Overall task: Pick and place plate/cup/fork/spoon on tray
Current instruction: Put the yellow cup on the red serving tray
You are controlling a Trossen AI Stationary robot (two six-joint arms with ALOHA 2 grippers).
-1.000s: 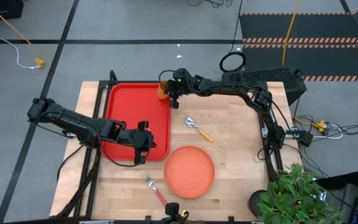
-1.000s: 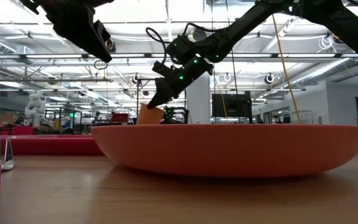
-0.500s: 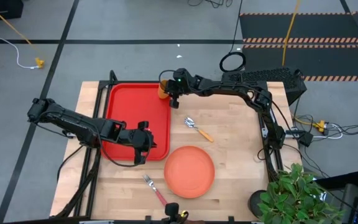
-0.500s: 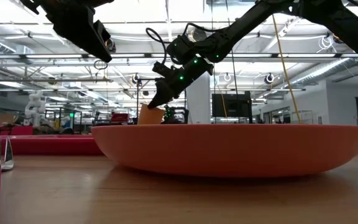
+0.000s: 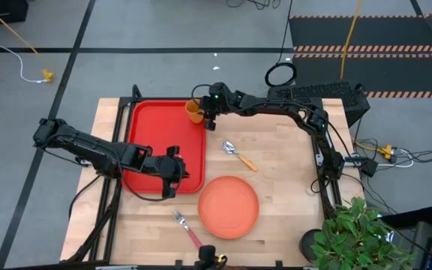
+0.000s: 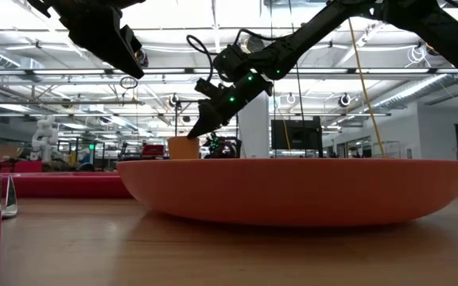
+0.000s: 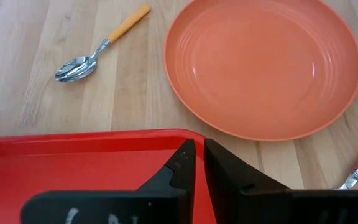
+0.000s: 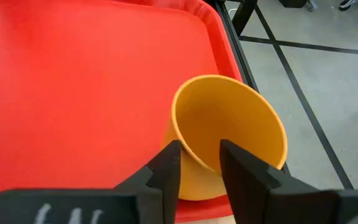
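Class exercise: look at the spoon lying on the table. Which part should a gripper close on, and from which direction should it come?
Grip the spoon by its orange handle, coming straight down from above with the fingers across the handle's width. It lies flat on the bare table, apart from the plate and tray. The handle is straight and even, while the metal bowl is curved and probably slippery.

Cup [image 5: 193, 112] on tray [image 5: 156, 142] (far corner); plate [image 5: 229, 206], spoon [image 5: 238, 155] apparently right.

The red tray [image 5: 152, 142] is the landmark. The orange-yellow cup [image 5: 193, 112] sits open-mouthed in its far right corner. The salmon plate [image 5: 229, 206], the orange-handled spoon [image 5: 238, 155] and the pink-handled fork [image 5: 187, 229] lie off its right and near sides on the wood.
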